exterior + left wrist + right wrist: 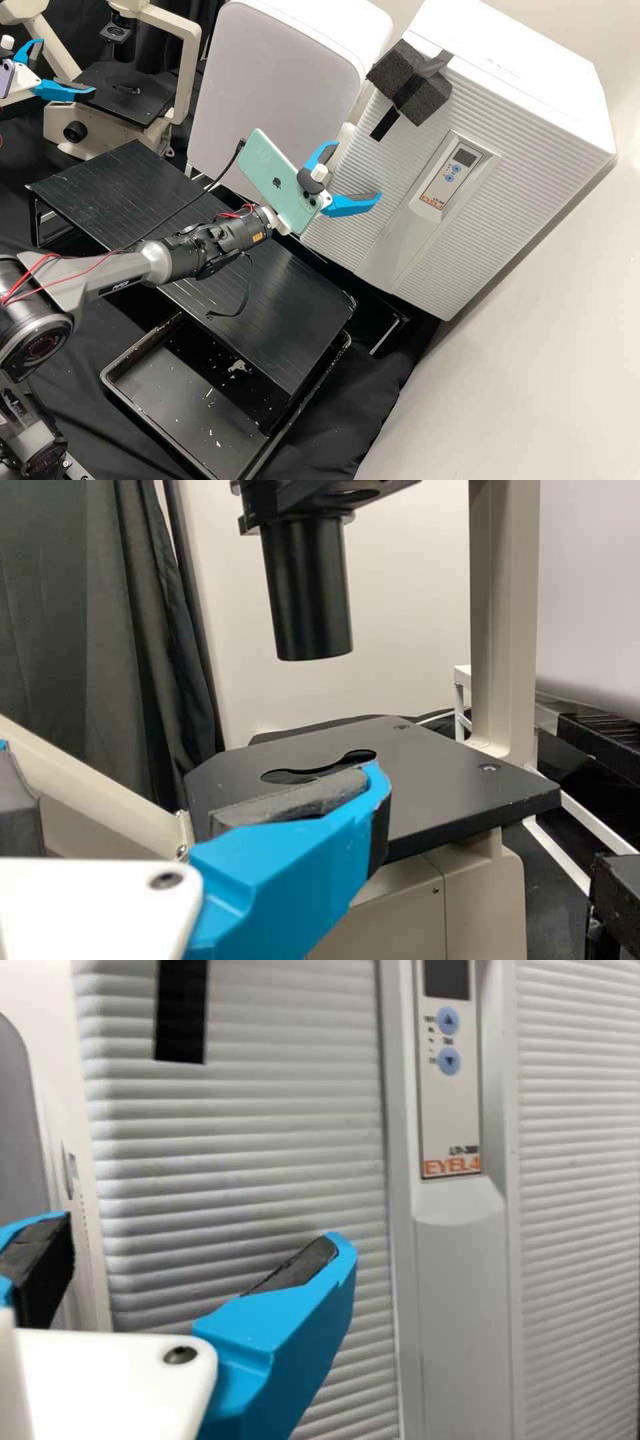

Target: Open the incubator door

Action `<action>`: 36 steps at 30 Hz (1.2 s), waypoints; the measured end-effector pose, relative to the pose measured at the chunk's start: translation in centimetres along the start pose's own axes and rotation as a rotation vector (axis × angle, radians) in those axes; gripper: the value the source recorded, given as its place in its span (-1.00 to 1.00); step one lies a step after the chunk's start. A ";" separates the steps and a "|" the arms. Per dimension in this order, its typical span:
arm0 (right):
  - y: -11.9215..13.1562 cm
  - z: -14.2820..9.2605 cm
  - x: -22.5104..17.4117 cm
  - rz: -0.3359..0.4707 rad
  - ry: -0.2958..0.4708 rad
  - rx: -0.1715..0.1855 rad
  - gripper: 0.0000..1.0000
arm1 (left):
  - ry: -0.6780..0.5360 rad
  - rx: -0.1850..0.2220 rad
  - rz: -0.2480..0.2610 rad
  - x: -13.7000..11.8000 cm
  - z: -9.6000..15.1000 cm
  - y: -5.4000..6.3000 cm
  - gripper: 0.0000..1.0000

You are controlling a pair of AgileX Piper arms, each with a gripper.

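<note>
Standing beside a wall, the white incubator [520,100] has its ridged door [363,153] shut; a pale cabinet [267,80] sits just beside it; a low black table [293,313] stands in front, near a microscope [190,73]; a black tray [153,380] lies partly under the table; dark foam blocks [427,100] sit at the door's top edge; the right gripper [359,169], spread wide, is before the door; the left gripper [68,67], also spread, is near the microscope.

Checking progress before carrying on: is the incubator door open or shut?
Shut: in the high view the ribbed door lies flush against its white box.
</note>
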 end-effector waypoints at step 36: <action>-0.4 1.0 1.4 0.029 -0.067 -0.007 -1.00 | 0.000 0.000 0.000 0.0 0.0 0.0 1.00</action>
